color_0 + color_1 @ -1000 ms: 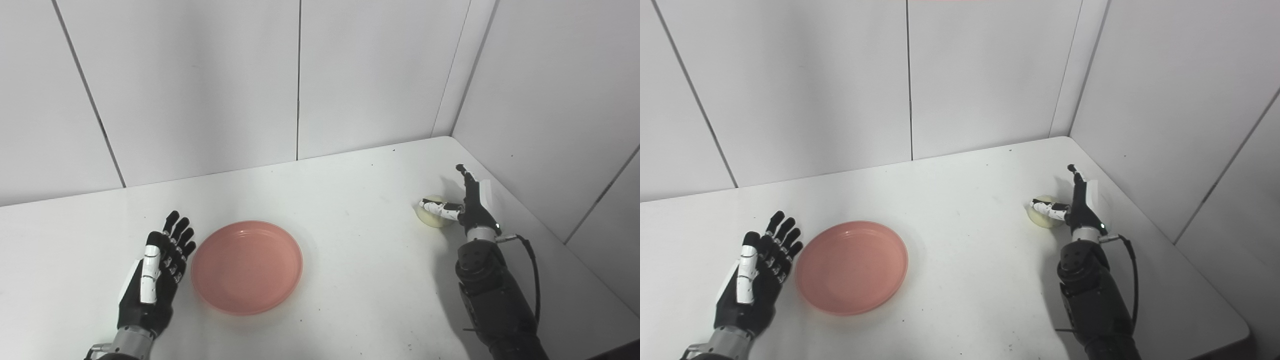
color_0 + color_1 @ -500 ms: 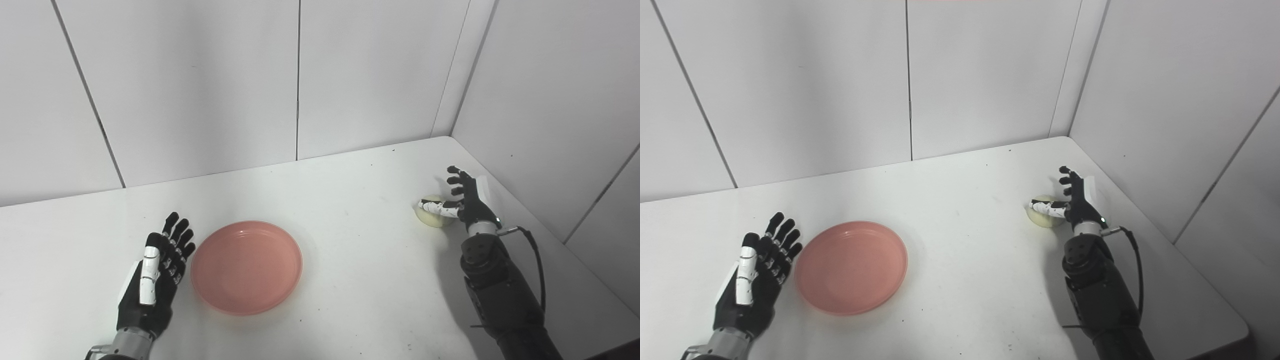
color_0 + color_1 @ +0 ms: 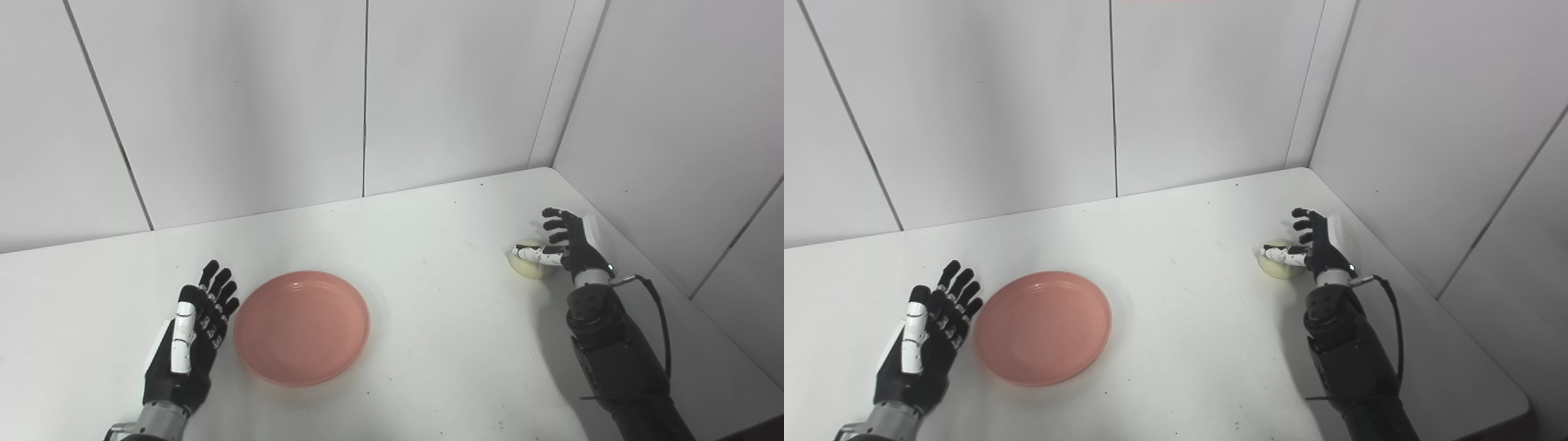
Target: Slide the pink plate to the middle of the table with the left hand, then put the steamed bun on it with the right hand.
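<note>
The pink plate (image 3: 302,326) lies flat on the white table (image 3: 441,343), left of the middle. My left hand (image 3: 190,334) rests open just left of the plate's rim, fingers straight and apart, holding nothing. The pale steamed bun (image 3: 528,266) sits near the table's right edge. My right hand (image 3: 566,245) is at the bun's right side, its thumb lying across the front of the bun and its fingers raised apart above and behind it. The hand hides the bun's right part, and the bun rests on the table.
Grey wall panels (image 3: 367,92) close the table at the back and on the right, meeting in a corner (image 3: 545,165). The right wall (image 3: 674,153) stands close behind my right hand. A black cable (image 3: 655,312) loops off the right forearm.
The right hand's fingers have bent from pointing upward to reaching left above and behind the bun, and the hand has leaned toward it. The left hand, plate and bun have stayed put.
</note>
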Tool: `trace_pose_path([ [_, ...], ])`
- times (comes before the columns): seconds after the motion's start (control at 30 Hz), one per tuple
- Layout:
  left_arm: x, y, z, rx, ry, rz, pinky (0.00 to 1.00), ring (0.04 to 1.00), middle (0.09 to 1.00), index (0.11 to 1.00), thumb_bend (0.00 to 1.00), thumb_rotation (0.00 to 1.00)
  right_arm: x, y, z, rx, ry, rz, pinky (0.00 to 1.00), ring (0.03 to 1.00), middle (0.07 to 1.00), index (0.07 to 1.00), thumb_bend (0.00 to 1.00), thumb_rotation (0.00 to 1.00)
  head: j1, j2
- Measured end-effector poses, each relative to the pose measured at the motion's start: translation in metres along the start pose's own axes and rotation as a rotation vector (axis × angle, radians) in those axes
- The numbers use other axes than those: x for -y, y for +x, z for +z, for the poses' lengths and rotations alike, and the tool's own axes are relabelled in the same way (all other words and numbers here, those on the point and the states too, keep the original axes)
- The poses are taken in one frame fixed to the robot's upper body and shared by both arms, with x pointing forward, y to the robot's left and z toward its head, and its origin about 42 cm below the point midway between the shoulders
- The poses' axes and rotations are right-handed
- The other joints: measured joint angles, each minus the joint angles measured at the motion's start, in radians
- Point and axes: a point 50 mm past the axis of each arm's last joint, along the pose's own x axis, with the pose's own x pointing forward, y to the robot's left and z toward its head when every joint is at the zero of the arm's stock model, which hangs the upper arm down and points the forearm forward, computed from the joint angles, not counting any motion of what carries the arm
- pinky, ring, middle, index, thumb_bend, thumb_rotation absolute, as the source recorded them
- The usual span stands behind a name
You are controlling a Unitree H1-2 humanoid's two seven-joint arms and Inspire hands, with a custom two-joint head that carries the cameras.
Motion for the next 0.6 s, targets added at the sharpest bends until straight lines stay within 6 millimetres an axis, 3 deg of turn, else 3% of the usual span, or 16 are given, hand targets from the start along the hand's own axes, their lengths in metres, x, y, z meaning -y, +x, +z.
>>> trace_pose_path([
  [0.23, 0.000, 0.000, 0.000, 0.000, 0.000, 0.000, 1.00, 1.000, 1.000, 1.000, 0.67, 1.00, -0.005, -0.006, 0.002, -0.006, 0.063, -0.041, 0.74, 0.846, 0.852, 0.844, 0.68, 0.48, 0.000, 0.002],
  [0.6, 0.000, 0.000, 0.000, 0.000, 0.000, 0.000, 1.00, 1.000, 1.000, 1.000, 0.66, 1.00, -0.010, -0.017, 0.001, 0.022, 0.119, -0.030, 0.80, 0.891, 0.898, 0.885, 0.66, 0.73, -0.002, 0.003],
])
